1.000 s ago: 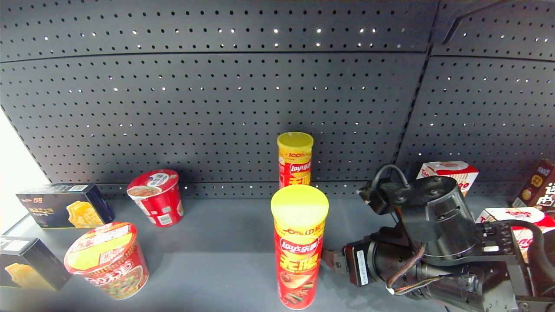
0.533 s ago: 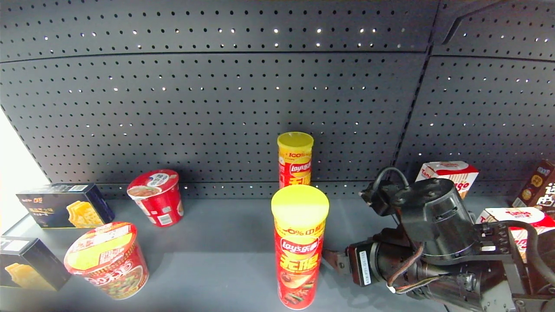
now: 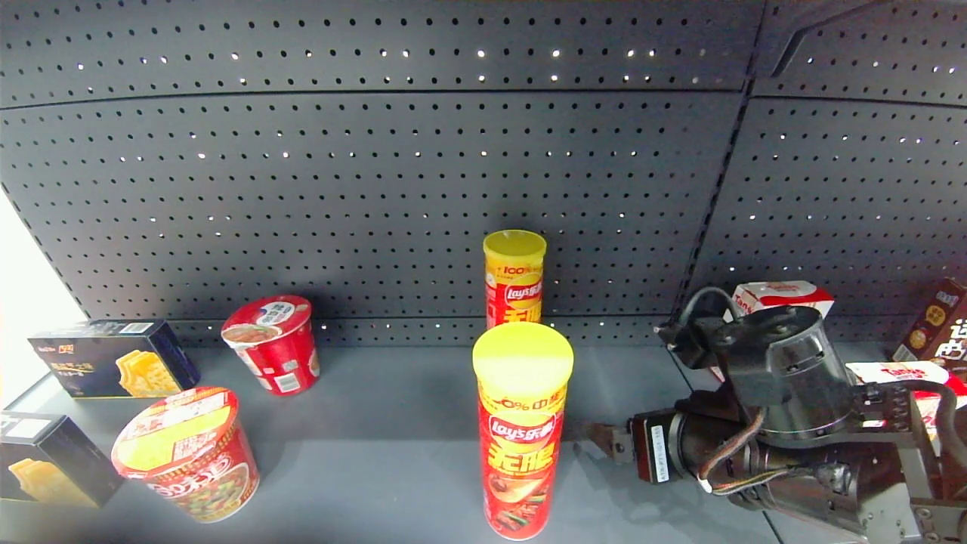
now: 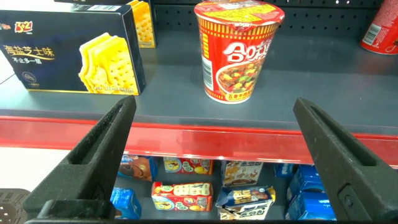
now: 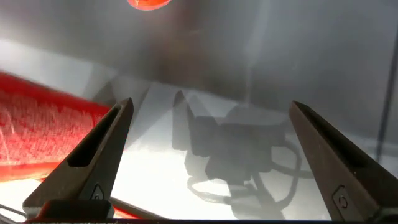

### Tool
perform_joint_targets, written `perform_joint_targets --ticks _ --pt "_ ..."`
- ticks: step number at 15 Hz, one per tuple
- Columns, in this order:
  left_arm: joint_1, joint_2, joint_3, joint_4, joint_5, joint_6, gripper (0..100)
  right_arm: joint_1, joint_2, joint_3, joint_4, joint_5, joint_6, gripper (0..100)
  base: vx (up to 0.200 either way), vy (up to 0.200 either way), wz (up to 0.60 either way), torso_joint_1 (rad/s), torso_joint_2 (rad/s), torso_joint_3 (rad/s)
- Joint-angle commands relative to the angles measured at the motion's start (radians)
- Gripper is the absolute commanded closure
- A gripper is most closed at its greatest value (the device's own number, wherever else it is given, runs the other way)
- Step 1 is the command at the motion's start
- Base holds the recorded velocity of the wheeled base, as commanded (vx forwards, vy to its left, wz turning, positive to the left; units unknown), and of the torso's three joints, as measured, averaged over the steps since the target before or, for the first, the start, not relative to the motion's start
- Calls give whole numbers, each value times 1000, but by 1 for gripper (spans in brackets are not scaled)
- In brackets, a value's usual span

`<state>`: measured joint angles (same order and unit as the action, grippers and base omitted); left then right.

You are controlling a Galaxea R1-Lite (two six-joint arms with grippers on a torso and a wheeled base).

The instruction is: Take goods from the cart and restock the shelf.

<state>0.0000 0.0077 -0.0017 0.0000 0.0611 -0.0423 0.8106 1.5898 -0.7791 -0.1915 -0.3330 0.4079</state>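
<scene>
1. The right gripper (image 3: 602, 440) has been drawn back toward the robot's right since the earlier pictures. Its tip stood just beside the front chip can (image 3: 521, 431) before. Now it is clearly apart from the can, and bare shelf (image 3: 378, 453) is seen between them.
2. The front chip can was not disturbed by this retreat. It stands upright in the middle of the shelf, near the front, in line with the rear chip can (image 3: 514, 276) at the back panel.
3. From this it is judged that the placing of this can is finished and the arm is being taken away, so that the next item can be fetched from the cart.
4. The state of the right jaws is not settled by the head view, where the fingers are mostly hidden by the wrist. In the right wrist view they are seen wide apart, with nothing between them but grey shelf floor. A red surface at the edge of that view is too blurred to be named.
5. The left gripper (image 4: 214, 102) is given by the left wrist view. Its jaws are also wide apart and empty. It is held before the red edge strip (image 4: 199, 140), facing a noodle cup (image 4: 239, 50) and a cracker box (image 4: 68, 53).
6. The left wrist view also adds a lower level with small packets (image 4: 186, 194). The whole row layout is better read from the head view.
</scene>
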Motion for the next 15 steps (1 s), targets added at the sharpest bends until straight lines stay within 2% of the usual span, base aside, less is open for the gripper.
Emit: perform_joint_targets --ticks 1,6,10,11,13,15 --pt "0 2 0 0 0 -1 0 -7 -47 -2 0 0 -6 0 0 0 0 0 0 0" --pt "0 2 0 0 0 -1 0 -22 -188 35 -32 6 -21 0 0 0 0 0 0 0" --pt "0 2 0 0 0 -1 0 -47 -493 129 -39 86 -124 0 0 0 0 0 0 0" --pt "0 2 0 0 0 -1 0 -90 -614 172 -36 146 -176 0 0 0 0 0 0 0" --pt "0 2 0 0 0 -1 0 -139 -708 199 -39 163 -204 0 0 0 0 0 0 0" --pt "0 2 0 0 0 -1 0 -291 -889 255 -32 258 -207 0 0 0 0 0 0 0"
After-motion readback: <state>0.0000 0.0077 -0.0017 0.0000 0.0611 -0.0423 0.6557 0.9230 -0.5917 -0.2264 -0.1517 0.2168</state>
